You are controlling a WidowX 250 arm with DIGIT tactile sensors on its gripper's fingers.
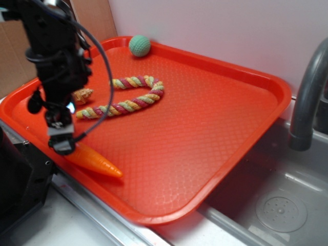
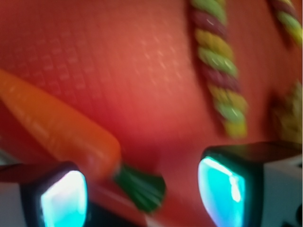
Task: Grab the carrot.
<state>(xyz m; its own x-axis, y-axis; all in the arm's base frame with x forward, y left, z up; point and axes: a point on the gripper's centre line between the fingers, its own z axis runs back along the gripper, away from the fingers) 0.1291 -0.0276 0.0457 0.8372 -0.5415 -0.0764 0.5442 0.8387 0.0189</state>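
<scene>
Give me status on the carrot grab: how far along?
Done: the gripper is down at the near-left edge of the red tray, with the carrot beneath it. In hand: the jaws are open, with the green stub end between the fingers, the wrist view blurred. Left: close on the carrot and lift; it lies on the tray. The rope and ball sit apart.

Bright, even light fills the exterior view, and the tray (image 1: 215, 128) shows only soft shadows under the arm. The wrist view is smeared with blur, the rope (image 2: 220, 71) soft-edged, and the finger pads (image 2: 64, 198) glare a blown-out cyan.
</scene>
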